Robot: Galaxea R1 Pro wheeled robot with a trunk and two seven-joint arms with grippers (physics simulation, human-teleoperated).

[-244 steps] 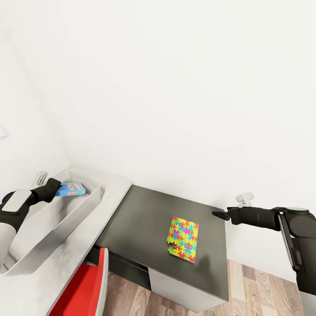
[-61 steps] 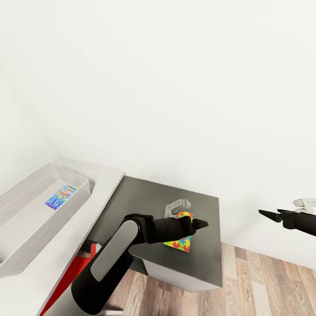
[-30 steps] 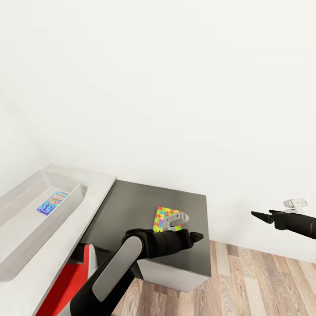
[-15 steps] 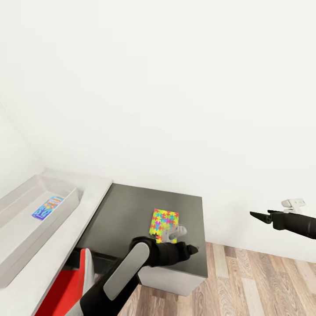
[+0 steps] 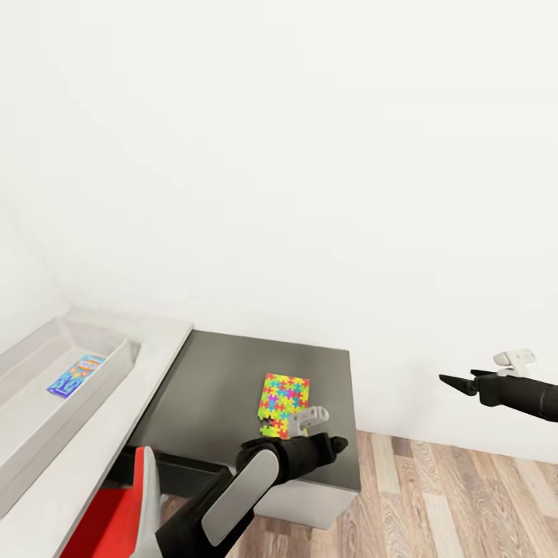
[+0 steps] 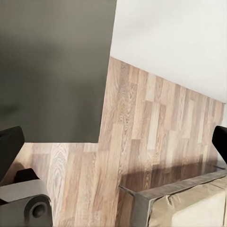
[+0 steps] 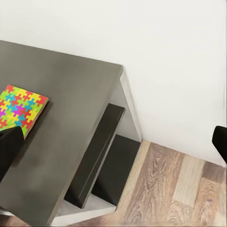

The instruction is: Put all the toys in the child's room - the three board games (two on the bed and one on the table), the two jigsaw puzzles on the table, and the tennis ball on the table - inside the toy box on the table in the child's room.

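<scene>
Left gripper (image 5: pixel 338 445) retreated off jigsaw puzzle (image 5: pixel 282 403); no legible writing.

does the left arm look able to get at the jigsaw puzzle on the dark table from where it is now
Probably yes. The left gripper hovers by the dark table's near edge, just short of the jigsaw puzzle, which lies flat with nothing on or beside it. Its jaws look open in the left wrist view.

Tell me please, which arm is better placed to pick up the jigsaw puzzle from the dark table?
The left, probably. The left gripper hangs right beside the jigsaw puzzle on the dark table, with open jaws. The right gripper is off past the table's edge, over the floor.
</scene>
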